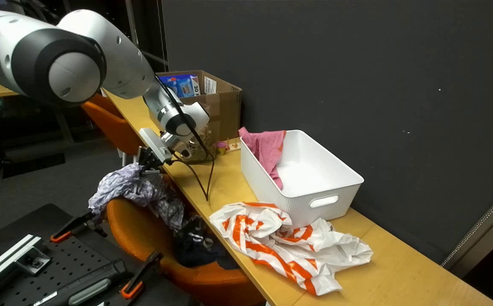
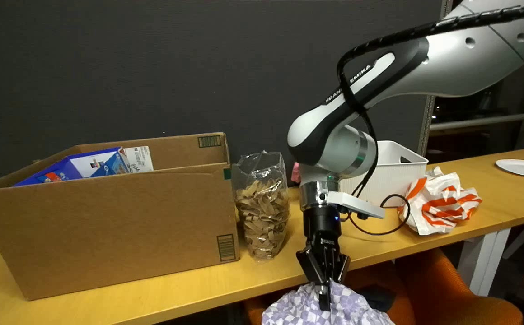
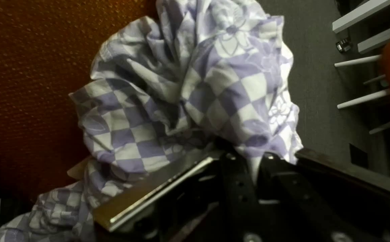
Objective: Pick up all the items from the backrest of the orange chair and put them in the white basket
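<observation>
white basket holds a pink cloth, the cardboard box blue packaging.

Purple-and-white checked cloth with flower outlines, flecked orange chair, white basket, pink cloth, white material striped in orange, black hand, yellow tabletop, brown box
</observation>
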Available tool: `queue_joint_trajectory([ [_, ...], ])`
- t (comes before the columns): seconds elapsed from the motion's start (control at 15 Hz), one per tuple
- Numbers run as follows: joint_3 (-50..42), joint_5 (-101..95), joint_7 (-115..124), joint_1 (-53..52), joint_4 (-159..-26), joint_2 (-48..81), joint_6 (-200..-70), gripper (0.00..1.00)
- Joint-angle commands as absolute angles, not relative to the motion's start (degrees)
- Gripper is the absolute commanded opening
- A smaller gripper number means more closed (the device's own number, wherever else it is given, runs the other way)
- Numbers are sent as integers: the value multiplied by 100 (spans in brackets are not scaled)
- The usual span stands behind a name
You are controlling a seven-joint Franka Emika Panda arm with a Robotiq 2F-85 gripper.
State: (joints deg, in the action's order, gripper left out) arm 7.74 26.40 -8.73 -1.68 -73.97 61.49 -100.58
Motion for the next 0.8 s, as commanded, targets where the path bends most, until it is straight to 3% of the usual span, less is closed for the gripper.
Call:
queue_joint_trajectory([
  [0.0, 880, 2495, -814, -66, -7647, 5501, -10049, 2],
  [0.73, 359, 2406, -882, 299, -9379, 2556, -10532, 2],
])
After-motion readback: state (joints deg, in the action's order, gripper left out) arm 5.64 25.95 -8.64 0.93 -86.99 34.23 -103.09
